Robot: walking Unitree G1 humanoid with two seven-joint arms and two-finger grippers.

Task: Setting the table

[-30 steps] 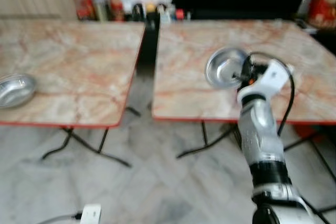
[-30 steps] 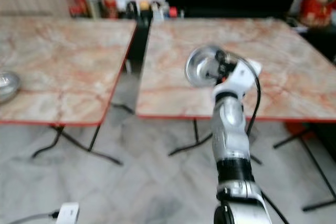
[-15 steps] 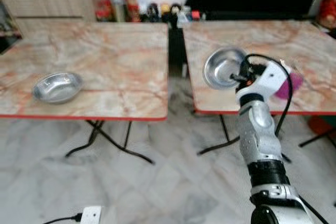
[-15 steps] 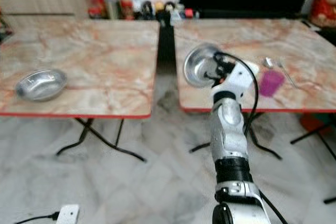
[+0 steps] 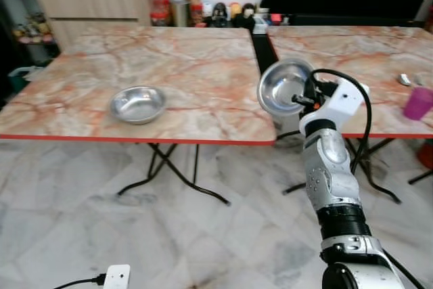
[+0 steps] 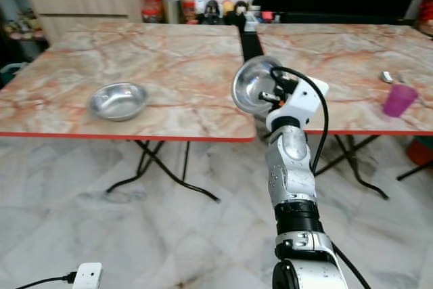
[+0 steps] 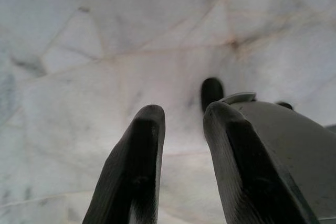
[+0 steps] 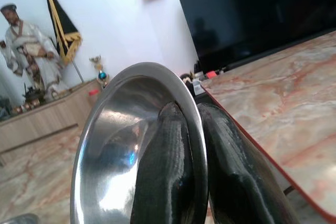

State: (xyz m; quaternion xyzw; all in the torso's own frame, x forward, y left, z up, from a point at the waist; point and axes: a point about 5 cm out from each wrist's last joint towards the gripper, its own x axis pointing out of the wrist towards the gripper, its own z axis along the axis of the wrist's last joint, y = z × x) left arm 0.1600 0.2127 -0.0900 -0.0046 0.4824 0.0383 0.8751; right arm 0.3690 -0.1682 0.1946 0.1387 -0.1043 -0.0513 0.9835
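Two round steel bowls, one in right claw

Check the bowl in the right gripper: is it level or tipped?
Tipped. The bowl stands nearly on edge, its hollow facing the camera, with the right gripper pinching its rim, one finger inside, one outside.

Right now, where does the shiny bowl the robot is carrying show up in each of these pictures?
Left eye view: held bowl right of centre, tilted on edge, on the right end effector.
Right eye view: just right of centre, above the silver arm.
Right wrist view: close up, rim pinched between the fingers.
Left wrist view: not in it; floor tiles beyond the idle left end effector.
Shared landmark: the marble table behind it.
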